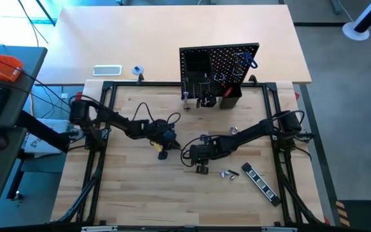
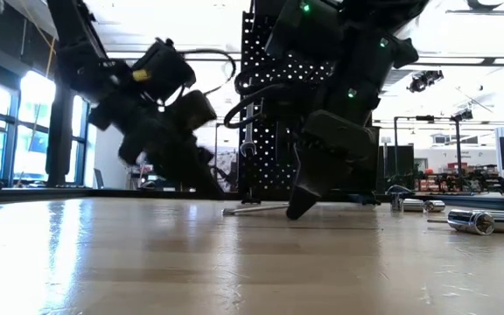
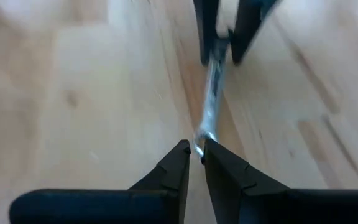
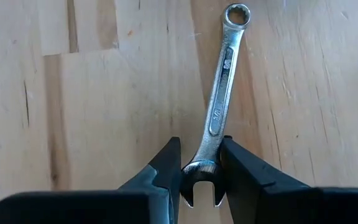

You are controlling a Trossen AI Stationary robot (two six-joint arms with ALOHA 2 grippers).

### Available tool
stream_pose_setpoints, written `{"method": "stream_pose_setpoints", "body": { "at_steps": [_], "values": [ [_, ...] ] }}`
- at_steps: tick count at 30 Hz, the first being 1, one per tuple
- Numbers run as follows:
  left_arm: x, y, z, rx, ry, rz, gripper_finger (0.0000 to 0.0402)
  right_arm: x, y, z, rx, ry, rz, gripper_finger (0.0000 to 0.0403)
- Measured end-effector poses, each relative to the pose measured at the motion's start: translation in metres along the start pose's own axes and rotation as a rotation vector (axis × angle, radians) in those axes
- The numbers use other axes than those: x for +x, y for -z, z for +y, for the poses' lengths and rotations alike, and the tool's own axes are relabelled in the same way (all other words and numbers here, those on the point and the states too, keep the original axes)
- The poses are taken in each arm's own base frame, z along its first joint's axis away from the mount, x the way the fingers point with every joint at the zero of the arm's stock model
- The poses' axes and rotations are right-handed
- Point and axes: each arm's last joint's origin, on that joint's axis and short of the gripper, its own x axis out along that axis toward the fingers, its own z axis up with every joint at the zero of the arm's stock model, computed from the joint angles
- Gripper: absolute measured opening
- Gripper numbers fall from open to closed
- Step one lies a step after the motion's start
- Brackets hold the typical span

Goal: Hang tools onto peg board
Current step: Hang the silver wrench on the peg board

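Observation:
A silver wrench (image 4: 221, 93) lies on the wooden table between my two grippers, its ring end (image 4: 236, 14) pointing away from my right gripper (image 4: 201, 171), which is shut on its open end. My left gripper (image 3: 196, 152) is nearly shut, with its fingertips at the wrench's ring end. In the low view the wrench (image 2: 254, 208) runs low along the table. The peg board (image 1: 219, 71) stands upright at the table's far edge, with a blue-handled tool (image 1: 247, 61) and other tools hanging on it. My right gripper pinches the wrench just behind its open jaw (image 4: 202, 163) between its two fingers, one on each narrow edge. The fingers slant down from above, coming from the table's right. The wrench lies flat, on or just over the table. My left gripper: I cannot tell whether its fingertips touch the ring end.
A black striped bar (image 1: 259, 180) and small silver sockets (image 1: 229, 173) lie near the table's right front. Another small silver piece (image 1: 234, 131) sits behind my right arm. A white flat rectangle (image 1: 107, 70) and a tape roll (image 1: 138, 69) lie beyond the frame's far left.

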Motion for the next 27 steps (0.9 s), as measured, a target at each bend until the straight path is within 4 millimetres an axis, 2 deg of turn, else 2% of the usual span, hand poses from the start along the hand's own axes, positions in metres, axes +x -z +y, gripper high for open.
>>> {"method": "stream_pose_setpoints", "body": {
  "at_steps": [6, 14, 20, 27],
  "values": [
    [-0.022, -0.016, 0.007, -0.004, -0.028, -0.032, 0.0044, -0.009, 0.003, 0.003, -0.017, 0.033, 0.005, 0.008],
    [-0.052, -0.036, 0.017, -0.016, -0.078, -0.123, 0.0044, -0.034, 0.002, 0.009, -0.02, 0.11, -0.05, 0.008],
    [-0.078, -0.051, 0.026, -0.013, -0.135, -0.217, 0.0044, -0.063, 0.0, 0.014, -0.009, 0.191, -0.139, 0.008],
    [-0.106, -0.064, 0.033, -0.035, -0.228, -0.314, 0.0044, -0.099, 0.007, 0.015, 0.009, 0.38, -0.229, 0.008]
  ]
}}
